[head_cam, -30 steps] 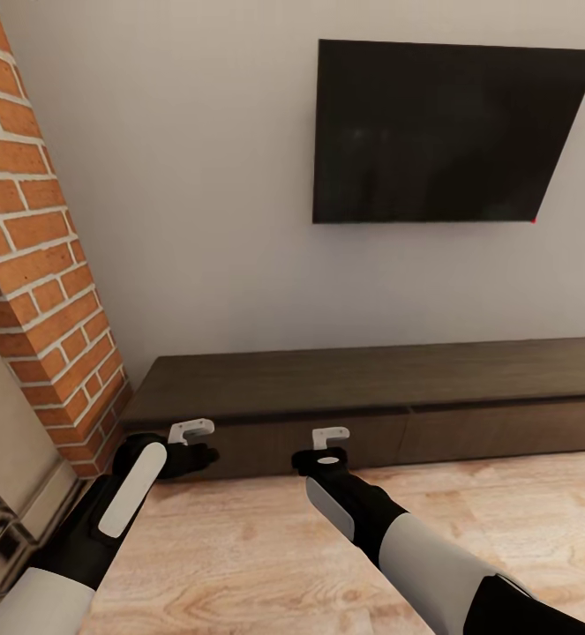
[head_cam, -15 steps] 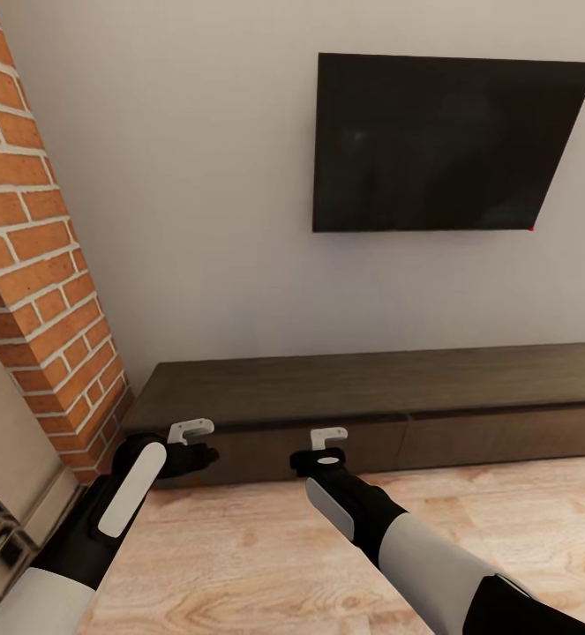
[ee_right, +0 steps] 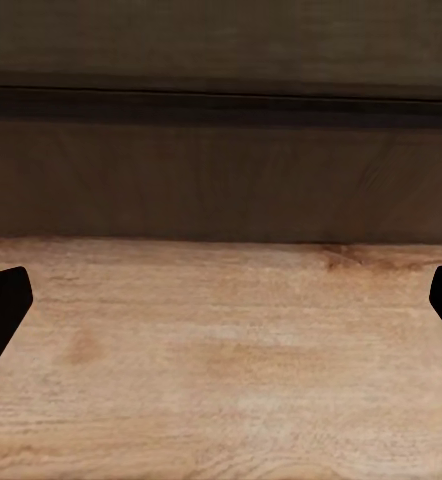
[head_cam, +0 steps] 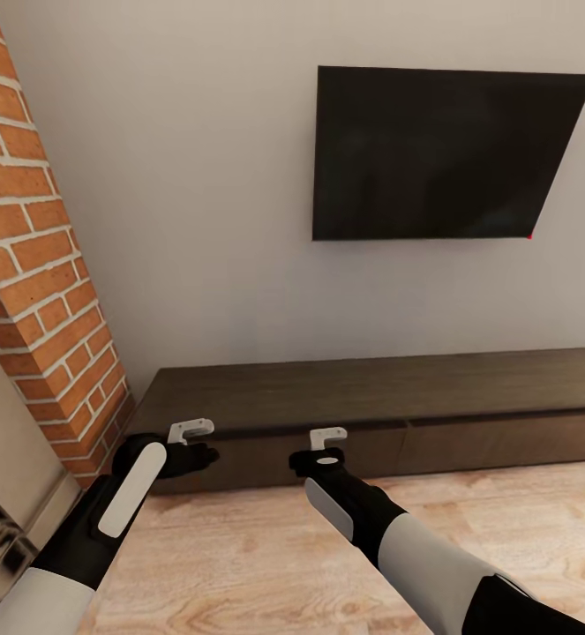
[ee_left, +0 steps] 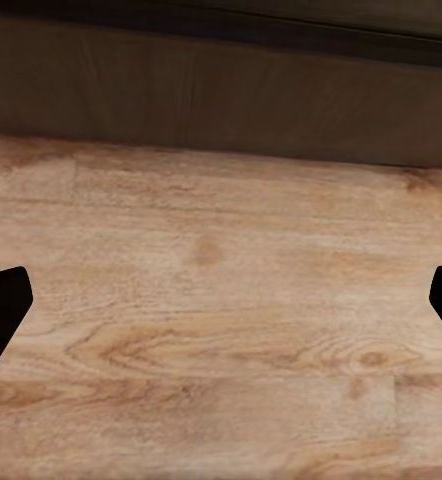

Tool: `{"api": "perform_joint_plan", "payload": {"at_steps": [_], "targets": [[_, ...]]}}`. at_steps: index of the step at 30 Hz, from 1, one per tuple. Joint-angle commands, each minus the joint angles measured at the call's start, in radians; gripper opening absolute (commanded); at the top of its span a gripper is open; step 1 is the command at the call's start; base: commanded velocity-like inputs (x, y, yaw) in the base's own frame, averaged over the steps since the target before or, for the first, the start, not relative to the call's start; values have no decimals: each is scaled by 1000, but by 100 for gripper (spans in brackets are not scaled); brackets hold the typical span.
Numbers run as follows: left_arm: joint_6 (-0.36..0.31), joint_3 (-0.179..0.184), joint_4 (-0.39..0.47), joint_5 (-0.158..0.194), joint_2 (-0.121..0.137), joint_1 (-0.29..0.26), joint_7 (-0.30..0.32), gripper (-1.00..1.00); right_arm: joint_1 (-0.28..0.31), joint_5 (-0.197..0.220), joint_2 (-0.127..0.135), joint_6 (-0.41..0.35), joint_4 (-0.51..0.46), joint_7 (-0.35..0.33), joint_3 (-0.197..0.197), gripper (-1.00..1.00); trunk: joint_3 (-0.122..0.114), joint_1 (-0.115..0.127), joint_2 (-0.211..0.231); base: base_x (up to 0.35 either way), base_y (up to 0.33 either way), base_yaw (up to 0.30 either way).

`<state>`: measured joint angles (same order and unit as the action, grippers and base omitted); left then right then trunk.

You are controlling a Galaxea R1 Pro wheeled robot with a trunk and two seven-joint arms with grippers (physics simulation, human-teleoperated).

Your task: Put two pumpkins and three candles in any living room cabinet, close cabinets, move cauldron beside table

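The cabinet [head_cam: 371, 388], a long low dark-brown unit, runs along the grey wall with its drawer fronts flush. My left gripper [head_cam: 206, 457] hovers low over the wooden floor just in front of its left end. My right gripper [head_cam: 327, 454] hangs before the left drawer front. Both are open with nothing between the fingers. In the left wrist view the cabinet front [ee_left: 221, 90] lies past the gripper [ee_left: 221, 310]; the right wrist view has the cabinet front [ee_right: 221, 170] closer to the gripper [ee_right: 221, 310]. The pumpkins, candles, cauldron and table are out of view.
A black TV [head_cam: 446, 150] hangs on the wall above the cabinet. A red brick pillar [head_cam: 36, 265] stands at the left, close to the cabinet's end and my left arm. Light wooden floor [head_cam: 266, 547] stretches to the right.
The whole picture has slid downward a little, so the camera has moved; the TV and cabinet sit lower in the view. Both arms hold the same pose.
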<state>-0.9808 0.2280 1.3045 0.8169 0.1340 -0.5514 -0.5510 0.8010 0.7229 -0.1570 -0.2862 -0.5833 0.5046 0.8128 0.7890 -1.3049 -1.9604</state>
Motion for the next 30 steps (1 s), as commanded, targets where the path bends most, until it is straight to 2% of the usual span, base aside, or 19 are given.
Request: {"api": "perform_joint_plan", "payload": {"at_steps": [1,17,22,25,30], "targets": [[-1,2,1,10,1,-1,-10,100,1,6,0,-4,-1,8,5,100,-2,4,7,0,0,0],[-1,2,1,10,1,-1,-10,100,1,7,-1,-4,7,-15,5,100,-52,65,119,0,0,0],[-1,2,-4,10,1,-1,-10,100,1,4,-3,0,107,-44,3,100,-68,85,154,0,0,0],[0,5,-56,10,0,-1,-10,100,1,5,-2,28,198,-89,3,100,-77,96,175,0,0,0],[7,8,-198,7,-2,-3,-10,100,1,6,-2,62,287,-104,5,100,-93,115,210,0,0,0]]}}
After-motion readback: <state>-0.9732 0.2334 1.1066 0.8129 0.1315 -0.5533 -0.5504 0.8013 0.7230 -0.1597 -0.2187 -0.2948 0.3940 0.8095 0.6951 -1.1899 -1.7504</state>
